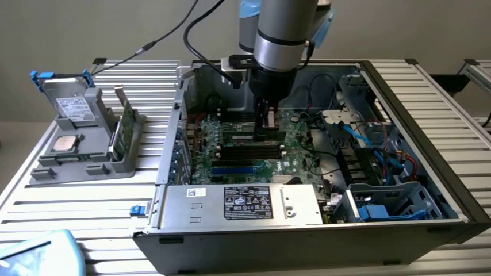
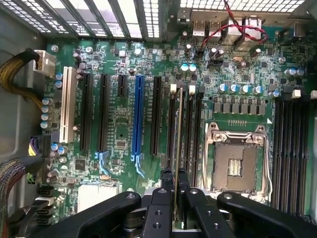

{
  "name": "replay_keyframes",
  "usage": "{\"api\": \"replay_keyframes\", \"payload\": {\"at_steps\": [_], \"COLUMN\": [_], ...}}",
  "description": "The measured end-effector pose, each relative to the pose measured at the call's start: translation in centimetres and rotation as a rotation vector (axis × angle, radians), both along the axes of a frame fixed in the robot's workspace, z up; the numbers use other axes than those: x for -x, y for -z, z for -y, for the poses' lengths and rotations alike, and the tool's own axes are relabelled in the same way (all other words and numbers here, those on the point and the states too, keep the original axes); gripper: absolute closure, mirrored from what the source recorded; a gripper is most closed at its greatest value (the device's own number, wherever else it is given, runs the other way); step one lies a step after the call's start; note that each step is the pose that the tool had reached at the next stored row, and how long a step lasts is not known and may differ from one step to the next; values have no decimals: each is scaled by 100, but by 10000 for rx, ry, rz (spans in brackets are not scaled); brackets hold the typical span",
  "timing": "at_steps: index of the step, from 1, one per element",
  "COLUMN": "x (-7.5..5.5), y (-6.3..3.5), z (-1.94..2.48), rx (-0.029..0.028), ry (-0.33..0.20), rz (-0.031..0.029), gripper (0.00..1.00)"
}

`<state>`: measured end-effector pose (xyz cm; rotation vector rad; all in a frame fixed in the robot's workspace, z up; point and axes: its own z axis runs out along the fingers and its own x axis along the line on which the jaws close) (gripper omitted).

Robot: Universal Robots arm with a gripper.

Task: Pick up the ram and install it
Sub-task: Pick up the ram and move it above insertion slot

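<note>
Wrist view: clamps the ram (image 2: 179, 124) edge-on between nearly closed fingers (image 2: 167, 184), lined along the black memory slots (image 2: 190, 129) just beside the empty processor socket (image 2: 237, 166). Exterior view: hangs at upper centre of the frame, low inside the open case (image 1: 307, 253). Not seated yet. Best kept upright and parallel to its slot, pressed straight down with even force, never tilted or twisted.
</note>
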<state>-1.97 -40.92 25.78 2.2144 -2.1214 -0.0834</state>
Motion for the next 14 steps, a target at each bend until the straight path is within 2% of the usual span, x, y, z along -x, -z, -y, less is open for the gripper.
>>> {"api": "replay_keyframes", "payload": {"at_steps": [14], "x": [48], "y": [256], "z": [-7], "rx": [0], "ry": [0], "rz": [1], "gripper": [85]}}
